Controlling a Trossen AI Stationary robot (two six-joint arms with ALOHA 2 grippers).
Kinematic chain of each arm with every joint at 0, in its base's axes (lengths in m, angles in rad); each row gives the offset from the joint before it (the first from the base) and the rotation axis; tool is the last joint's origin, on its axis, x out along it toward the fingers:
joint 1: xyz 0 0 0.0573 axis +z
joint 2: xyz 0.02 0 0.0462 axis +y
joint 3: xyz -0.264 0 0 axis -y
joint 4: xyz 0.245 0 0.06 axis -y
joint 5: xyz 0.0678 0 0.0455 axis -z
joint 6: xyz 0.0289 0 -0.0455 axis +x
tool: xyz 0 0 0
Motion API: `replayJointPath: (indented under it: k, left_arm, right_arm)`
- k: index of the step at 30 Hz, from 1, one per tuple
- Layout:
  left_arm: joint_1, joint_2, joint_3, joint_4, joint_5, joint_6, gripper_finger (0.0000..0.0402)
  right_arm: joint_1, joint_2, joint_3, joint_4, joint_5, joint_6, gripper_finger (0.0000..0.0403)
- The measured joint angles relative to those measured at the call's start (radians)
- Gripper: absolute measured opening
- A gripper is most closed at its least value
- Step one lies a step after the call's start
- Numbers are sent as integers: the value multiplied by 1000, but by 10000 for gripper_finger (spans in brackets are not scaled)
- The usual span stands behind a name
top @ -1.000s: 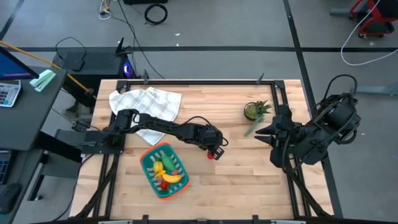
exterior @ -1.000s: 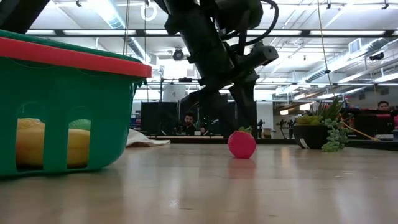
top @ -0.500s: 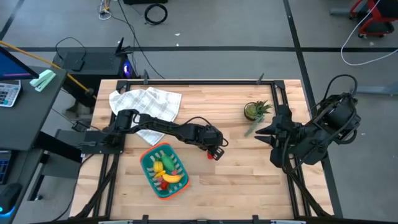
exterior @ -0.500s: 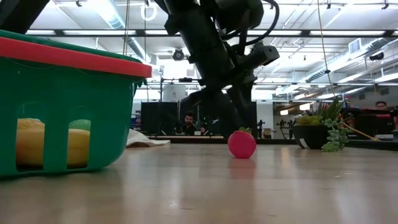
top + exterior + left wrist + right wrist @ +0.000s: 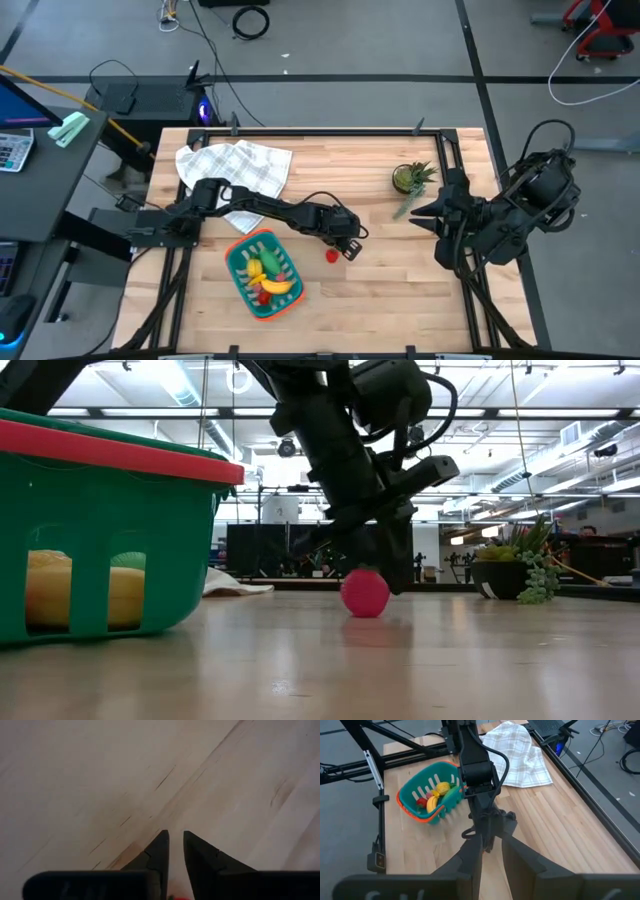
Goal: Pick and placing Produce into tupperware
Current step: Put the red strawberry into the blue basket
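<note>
Reaching across the table's middle, the left gripper (image 5: pixel 346 243) is hanging low just beside a small red fruit (image 5: pixel 332 256), its fingers (image 5: pixel 159 851) nearly pressed together and pinching nothing. That red piece is sitting loose on the wood, just right of the teal basket-like tupperware (image 5: pixel 236 273), where a banana (image 5: pixel 279 286) and other produce are already lying. Probably the fingers must spread before grasping. Parked at the right edge, the right gripper (image 5: pixel 417 218) is waiting with fingers nearly together.
</note>
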Motion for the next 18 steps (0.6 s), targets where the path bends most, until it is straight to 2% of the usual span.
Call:
replayJointPath:
  k: [7,10,13,18]
  left_arm:
    - [0,0,0,6,0,-3,27]
    - [0,0,0,15,17,-17,26]
    - [0,0,0,25,26,-17,48]
    - [0,0,0,19,27,-18,108]
  right_arm:
    - [0,0,0,0,0,-24,82]
    - [0,0,0,0,0,-25,82]
    - [0,0,0,0,0,-25,82]
    - [0,0,0,0,0,-26,82]
